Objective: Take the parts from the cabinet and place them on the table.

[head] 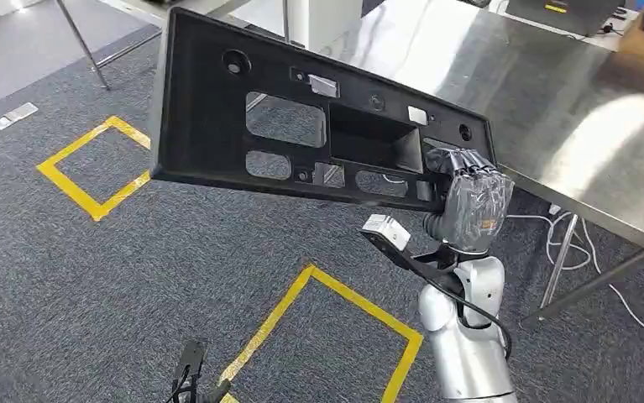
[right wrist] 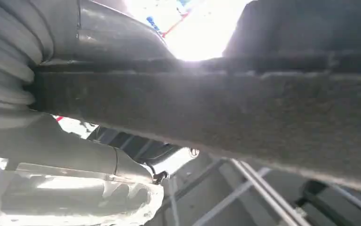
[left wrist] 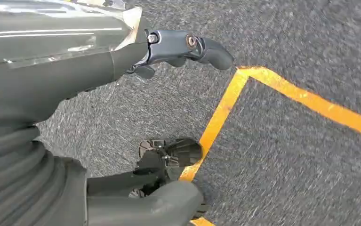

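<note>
Matt black plastic panel (head: 217, 109) against brushed, glossy steel tabletop (head: 587, 126); rough grey carpet (head: 91, 285) taped in smooth yellow.

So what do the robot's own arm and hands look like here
The right arm is rounded silver metal with a black cable looping beside it and a small white-topped black bracket at the wrist. The right robot hand is dark, under a shiny clear wrap. The left robot hand has a grey ribbed cover and dark fingers.
</note>
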Robot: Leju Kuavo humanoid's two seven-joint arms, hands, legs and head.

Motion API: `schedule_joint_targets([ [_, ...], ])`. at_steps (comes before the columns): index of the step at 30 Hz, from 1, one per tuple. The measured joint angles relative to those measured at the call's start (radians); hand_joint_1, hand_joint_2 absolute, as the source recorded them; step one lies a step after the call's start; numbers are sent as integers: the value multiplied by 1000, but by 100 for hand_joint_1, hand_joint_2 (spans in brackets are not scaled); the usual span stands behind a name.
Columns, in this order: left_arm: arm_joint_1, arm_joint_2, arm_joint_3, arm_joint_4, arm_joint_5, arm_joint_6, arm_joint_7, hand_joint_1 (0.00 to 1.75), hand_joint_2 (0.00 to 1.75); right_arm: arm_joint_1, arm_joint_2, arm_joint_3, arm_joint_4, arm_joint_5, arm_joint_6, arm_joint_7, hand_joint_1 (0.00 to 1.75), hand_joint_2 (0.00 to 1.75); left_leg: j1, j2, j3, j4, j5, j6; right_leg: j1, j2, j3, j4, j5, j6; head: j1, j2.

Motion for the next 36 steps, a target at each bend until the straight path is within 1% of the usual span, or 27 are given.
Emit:
schedule_joint_targets([
  [1, 0, 0, 1, 0, 0, 0, -3, 0, 175, -3, 0, 1, 5, 0, 0, 3, 171, 175, 0, 14, 1, 0, 0, -1, -1, -7, 45, -73, 27, 10, 1, 0],
  [2, 0, -1, 1, 0, 0, 0, -5, 0, 175, -8, 0, 2, 10, 1, 0, 5, 171, 175, 0, 26, 1, 1, -1, -1, -1, -25, 101, -171, 58, 18, 0, 0],
  [3, 0, -1, 1, 0, 0, 0, -6, 0, 175, -14, 0, 4, 13, 1, 0, 5, 171, 175, -1, 36, 3, 2, -2, -4, -1, -66, 152, -258, 79, 20, 1, 0],
  [4, 0, 0, 2, 0, 1, 0, -8, 0, 175, -19, 0, 6, 16, 1, 0, 6, 171, 175, -11, 45, 2, 3, -6, -10, 9, -95, 167, -284, 76, 5, 0, 0],
  [5, 0, 0, 2, 0, 1, 0, -11, 0, 175, -24, 0, 9, 19, 1, 0, 6, 171, 175, -11, 54, 0, 3, -4, -16, 16, -80, 167, -286, 83, -5, -2, 0],
  [6, 0, -1, 4, 0, 2, 0, -13, 0, 175, -28, -1, 11, 19, 2, -1, 6, 171, 175, -11, 59, 2, 4, -4, -19, 15, -70, 162, -286, 84, -12, -2, 0],
  [7, 0, -2, 6, 0, 2, 0, -14, 0, 175, -28, -2, 10, 19, 11, -1, 6, 171, 175, -9, 67, 5, 1, -2, -23, 16, -61, 160, -286, 86, -16, -2, 0],
  [8, 0, -3, 10, 0, 2, 0, -16, 0, 175, -29, -3, 10, 19, 36, -1, 6, 171, 175, -7, 75, 5, 3, -4, -30, 9, -54, 162, -291, 91, -24, -1, 0],
  [9, -1, -2, 11, -1, 2, 0, -17, 0, 175, -30, -2, 9, 19, 58, -1, 6, 171, 175, 2, 50, -1, 14, -16, -39, -5, -47, 166, -295, 95, -31, -2, 0],
  [10, 0, -2, 11, -1, 2, 0, -19, 0, 175, -34, 0, 6, 19, 74, -2, 6, 171, 175, 4, 4, -14, 52, -46, -43, -5, -41, 165, -296, 96, -39, -3, 0],
  [11, 2, -2, 13, -1, 2, 0, -19, 0, 175, -34, 3, 5, 19, 82, -2, 5, 171, 175, 6, -23, -42, 120, -86, -47, -4, -37, 165, -296, 97, -45, -6, 0],
  [12, 5, -2, 13, -1, 0, 0, -19, 0, 175, -32, 5, 4, 20, 86, -2, 2, 171, 175, 6, -37, -80, 202, -124, -51, -3, -31, 165, -296, 97, -45, -6, 0],
  [13, 8, -1, 14, 0, 0, 0, -19, 0, 175, -30, 5, 3, 20, 89, -2, -4, 171, 175, 6, -43, -119, 281, -152, -55, -1, -24, 164, -295, 98, -48, -8, 0],
  [14, 12, 0, 14, 0, -2, 0, -19, 0, 175, -26, 5, 2, 20, 89, -2, -7, 171, 175, 7, -43, -139, 316, -155, -55, 0, -18, 163, -295, 98, -48, -7, 0],
  [15, 14, 0, 14, 0, -3, 0, -19, 0, 175, -22, 5, -2, 20, 89, -2, -12, 171, 175, 7, -43, -134, 299, -133, -54, 0, -12, 164, -294, 98, -48, -7, 0],
  [16, 15, 0, 14, -1, -5, 0, -19, 0, 175, -19, 5, -3, 20, 89, -2, -15, 171, 175, 7, -43, -108, 243, -96, -52, 0, -8, 164, -293, 98, -48, -8, 0],
  [18, 14, 3, 14, -1, -6, 0, -21, 0, 175, -18, 6, -5, 20, 89, -2, -18, 171, 175, 10, -45, -22, 71, -12, -47, 0, 1, 165, -291, 98, -47, -8, 0],
  [19, 13, 3, 14, -1, -6, 0, -21, 0, 175, -18, 6, -7, 20, 89, -2, -19, 171, 175, 9, -53, 6, 14, -13, -43, 5, 3, 163, -290, 98, -45, -8, 0],
  [20, 13, 3, 14, -1, -7, 0, -22, 0, 175, -18, 7, -10, 19, 89, -2, -20, 171, 175, 6, -52, 5, 7, -10, -40, 13, 4, 158, -287, 99, -43, -6, 0],
  [21, 14, 2, 14, -1, -7, 0, -22, 0, 175, -17, 8, -13, 19, 89, -1, -20, 171, 175, 8, -50, 4, 4, -6, -42, 17, 4, 152, -283, 96, -44, -6, 0],
  [22, 14, 3, 14, -1, -8, 0, -22, 0, 175, -15, 8, -16, 19, 89, -2, -20, 171, 175, 3, -49, 2, 5, -6, -42, 21, 4, 154, -284, 97, -44, -6, 0],
  [23, 14, 3, 14, -1, -10, 0, -22, 0, 175, -14, 8, -19, 19, 89, -2, -23, 171, 175, 0, -50, 1, 5, -5, -40, 19, 4, 153, -285, 97, -43, -6, 0],
  [24, 14, 3, 14, -1, -14, 0, -24, 0, 175, -11, 8, -22, 19, 89, -2, -23, 171, 175, -5, -51, 1, 5, -4, -37, 20, 4, 152, -285, 100, -37, -6, 0],
  [26, 14, 3, 14, -1, -22, -4, -25, 0, 175, -3, 8, -29, 18, 87, -2, -26, 171, 175, -11, -52, 1, 5, -3, -33, 18, 4, 151, -286, 102, -34, -6, 0],
  [27, 14, 3, 14, -1, -24, -6, -25, 0, 175, 1, 8, -34, 17, 85, -2, -28, 171, 175, -14, -51, 0, 5, -3, -28, 17, 4, 151, -286, 102, -33, -7, 0],
  [30, 14, 3, 14, -1, -31, -9, -25, 0, 175, 12, 8, -48, 10, 83, -2, -39, 171, 175, -17, -51, 0, 6, -3, -26, 15, 4, 151, -287, 104, -30, -7, 0],
  [36, 13, 3, 14, -1, -39, -20, -24, 0, 175, 36, 10, -70, -8, 88, -2, -44, 171, 175, -17, -51, -1, 6, -2, -24, 14, 4, 151, -288, 106, -28, -7, 0],
])
